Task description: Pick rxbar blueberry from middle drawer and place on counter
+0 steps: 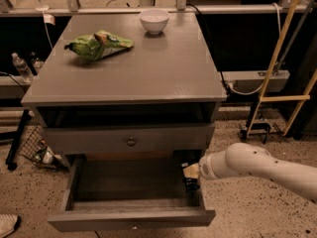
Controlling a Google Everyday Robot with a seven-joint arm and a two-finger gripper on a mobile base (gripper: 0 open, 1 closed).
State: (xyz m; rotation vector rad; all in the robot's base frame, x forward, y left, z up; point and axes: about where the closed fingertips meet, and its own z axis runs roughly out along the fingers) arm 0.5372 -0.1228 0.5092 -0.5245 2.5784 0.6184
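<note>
The middle drawer (131,217) is pulled open at the bottom of the cabinet, and its dark floor (129,180) shows nothing lying on it. My white arm comes in from the right. My gripper (191,181) reaches down into the drawer's right side, close to the side wall. The rxbar blueberry does not show; the dark spot under the gripper could be hiding it. The counter (148,68) is the grey top of the cabinet, above and to the left of the gripper.
A green snack bag (98,43) lies on the counter's back left and a white bowl (154,20) stands at its back. A shut drawer front with a round knob (130,142) sits above the open drawer. A yellow ladder (277,53) stands to the right.
</note>
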